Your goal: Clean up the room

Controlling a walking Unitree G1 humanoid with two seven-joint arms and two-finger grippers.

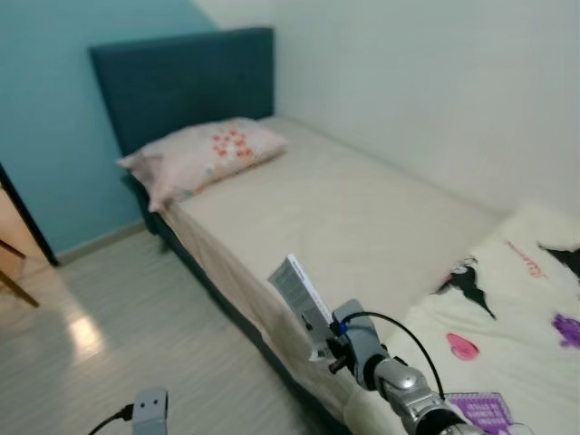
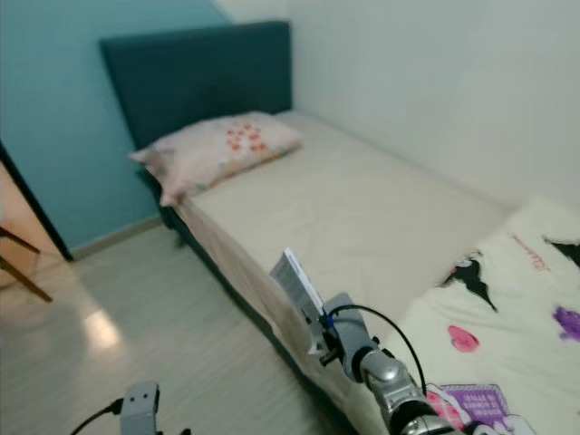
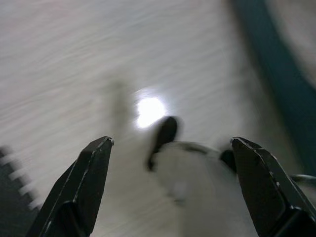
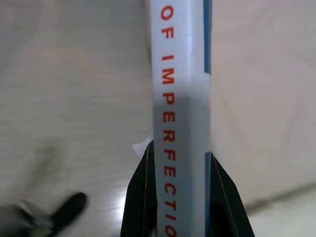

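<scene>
My right gripper [image 1: 319,343] is shut on a thin white book [image 1: 299,292] and holds it up over the near edge of the bed [image 1: 344,217]. In the right wrist view the book's spine [image 4: 180,113] with red letters is pinched between the two black fingers [image 4: 140,197]. My left arm's wrist [image 1: 150,410] hangs low over the floor. In the left wrist view the left gripper [image 3: 173,153] is open, with a blurred robot foot [image 3: 195,173] on the floor beneath it.
A pink pillow [image 1: 204,154] lies at the head of the bed by the dark blue headboard [image 1: 181,82]. A printed blanket [image 1: 517,308] covers the bed's near end. Wooden furniture [image 1: 14,245] stands at the left. Pale floor [image 1: 127,317] runs beside the bed.
</scene>
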